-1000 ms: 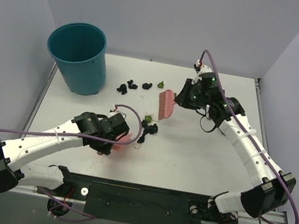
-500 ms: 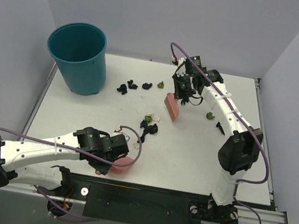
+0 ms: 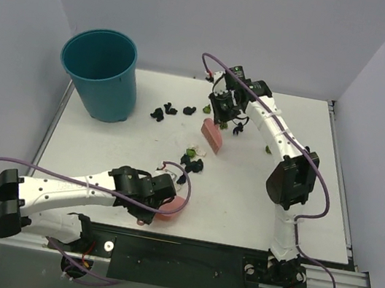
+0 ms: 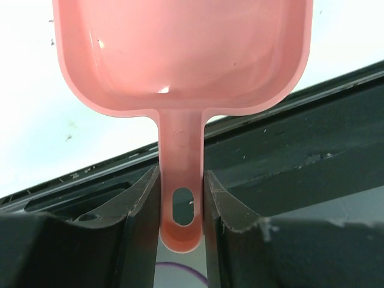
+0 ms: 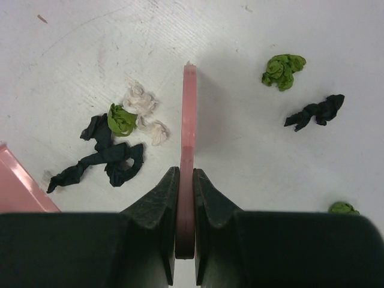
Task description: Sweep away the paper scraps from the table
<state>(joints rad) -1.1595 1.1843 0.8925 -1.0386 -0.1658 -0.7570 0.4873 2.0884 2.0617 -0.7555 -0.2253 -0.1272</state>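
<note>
Your left gripper [image 4: 182,183] is closed tight on the flat, slotted handle of the glossy pink dustpan [image 4: 180,54], at the near edge of the matte white table [image 3: 257,199]. Your right gripper [image 5: 186,180] pinches the thin pink brush [image 5: 189,114], far centre. Crumpled paper scraps [image 3: 191,161], black, green and whitish, cluster between brush and dustpan. Others lie farther left, toward the round teal bucket [image 3: 101,73], and green and black scraps sit to the right.
</note>
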